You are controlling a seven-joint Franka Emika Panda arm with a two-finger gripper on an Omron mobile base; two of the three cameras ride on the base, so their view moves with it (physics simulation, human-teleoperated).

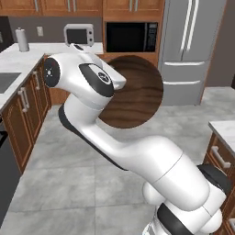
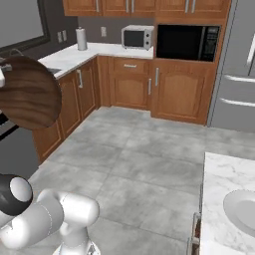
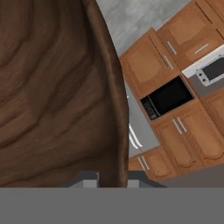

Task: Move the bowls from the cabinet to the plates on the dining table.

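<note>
My gripper (image 3: 113,180) is shut on the rim of the dark brown wood-grain bowl (image 3: 52,87), which stands on edge between the fingers. In the left base view the bowl (image 1: 137,92) hangs in mid-air over the floor, partly behind my wrist. It shows at the far left in the right base view (image 2: 27,94). The dining table (image 2: 219,174), white marble, lies at the lower right with a pale plate (image 2: 242,209) on it. Its corner and drawers (image 1: 224,133) sit to my right. Brown wall cabinets (image 1: 69,5) with shut doors run along the top.
A counter with a sink (image 1: 9,80), paper towel roll (image 1: 22,40) and small microwave (image 1: 79,35) lines the left and back. A built-in oven (image 1: 131,36) and steel fridge (image 1: 193,50) stand behind. Grey tiled floor (image 2: 134,164) lies open between counter and table.
</note>
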